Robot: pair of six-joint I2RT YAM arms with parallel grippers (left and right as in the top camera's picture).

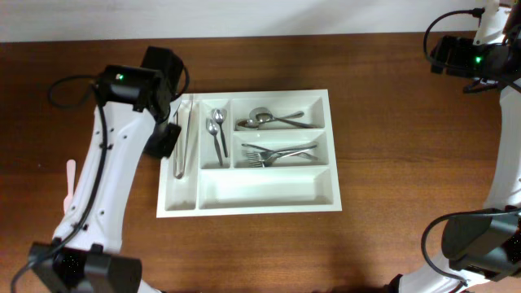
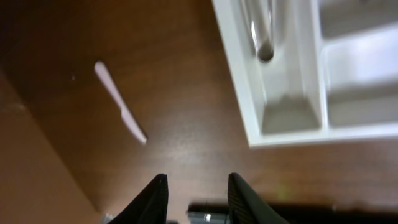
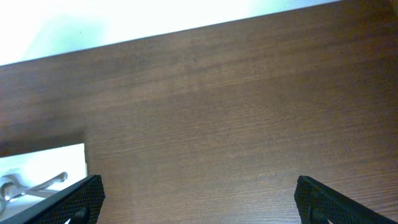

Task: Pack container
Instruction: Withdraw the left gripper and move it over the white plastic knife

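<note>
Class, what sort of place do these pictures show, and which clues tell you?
Probably a robotics lab bench, not a kitchen: robot arms flank a wooden table bearing a white cutlery tray of spoons and forks.

Cutlery tray [image 1: 260,185]: white plastic, rectangular, five compartments, lying flat at table centre; two narrow compartments toward 9 o'clock, three wider toward 3 o'clock

There's a pink plastic knife [image 2: 118,109] lying flat on the brown wooden bench [image 2: 186,81], ahead and to the left of the left tool [image 2: 198,182], its pointed end nearer the tool. Ahead to the right, a metal utensil [image 2: 264,37] shows its rounded end, blurred.
</note>
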